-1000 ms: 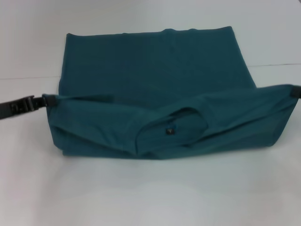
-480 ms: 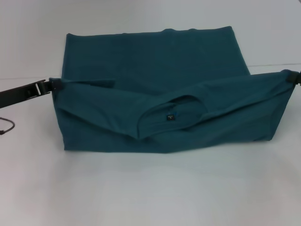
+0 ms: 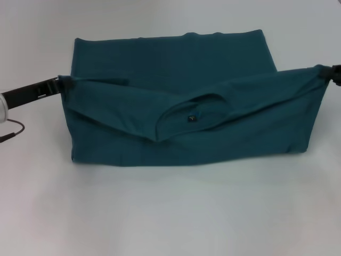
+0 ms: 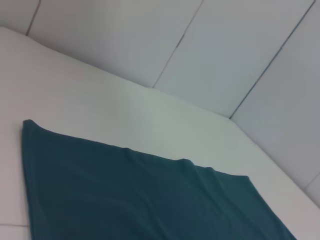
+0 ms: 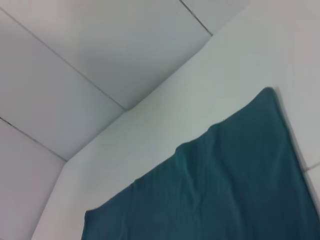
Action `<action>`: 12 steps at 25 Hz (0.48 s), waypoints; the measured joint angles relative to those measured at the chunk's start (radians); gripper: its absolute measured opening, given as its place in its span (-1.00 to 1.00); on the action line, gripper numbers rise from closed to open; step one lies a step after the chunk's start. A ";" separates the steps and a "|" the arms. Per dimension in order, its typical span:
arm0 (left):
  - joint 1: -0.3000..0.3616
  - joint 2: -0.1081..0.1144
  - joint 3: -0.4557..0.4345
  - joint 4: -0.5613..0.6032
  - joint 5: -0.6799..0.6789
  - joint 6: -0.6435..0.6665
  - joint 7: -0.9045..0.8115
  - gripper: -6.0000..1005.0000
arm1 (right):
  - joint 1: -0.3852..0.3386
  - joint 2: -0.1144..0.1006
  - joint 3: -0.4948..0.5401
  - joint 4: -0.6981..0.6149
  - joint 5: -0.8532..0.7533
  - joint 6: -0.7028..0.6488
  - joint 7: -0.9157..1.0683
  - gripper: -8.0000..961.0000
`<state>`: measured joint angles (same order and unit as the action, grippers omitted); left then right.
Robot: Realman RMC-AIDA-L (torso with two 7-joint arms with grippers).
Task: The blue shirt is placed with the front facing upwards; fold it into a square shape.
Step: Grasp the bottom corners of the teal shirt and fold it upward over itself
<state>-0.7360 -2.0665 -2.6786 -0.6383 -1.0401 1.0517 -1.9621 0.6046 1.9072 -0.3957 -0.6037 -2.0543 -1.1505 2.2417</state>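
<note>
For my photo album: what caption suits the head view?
Left end effector and right end effector lift the blue shirt's near edge above the white table.

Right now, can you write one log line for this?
blue shirt | neck edge lifted | left tool and right tool shut on corners | folding

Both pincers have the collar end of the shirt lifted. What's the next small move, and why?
Probably carry both corners forward toward the far hem, then lower. The left pincer and right pincer each pinch a corner of the blue shirt, holding the neck edge raised and taut above the flat lower half, so the fold is only partway over.
</note>
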 joint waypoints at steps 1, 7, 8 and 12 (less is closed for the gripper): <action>-0.004 0.000 0.002 0.004 0.000 -0.012 0.001 -0.99 | 0.009 0.001 -0.001 0.004 0.000 0.010 -0.001 -0.80; -0.021 -0.006 0.011 0.013 -0.001 -0.079 0.019 -0.98 | 0.048 0.007 -0.009 0.027 0.000 0.080 -0.014 -0.80; -0.023 -0.006 0.012 0.014 -0.002 -0.087 0.021 -0.98 | 0.052 0.007 -0.013 0.029 0.000 0.093 -0.017 -0.80; -0.038 -0.006 0.015 0.022 -0.004 -0.118 0.031 -0.97 | 0.067 0.008 -0.019 0.040 0.000 0.154 -0.025 -0.79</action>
<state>-0.7735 -2.0721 -2.6641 -0.6163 -1.0441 0.9341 -1.9307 0.6719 1.9151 -0.4142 -0.5641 -2.0547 -0.9963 2.2163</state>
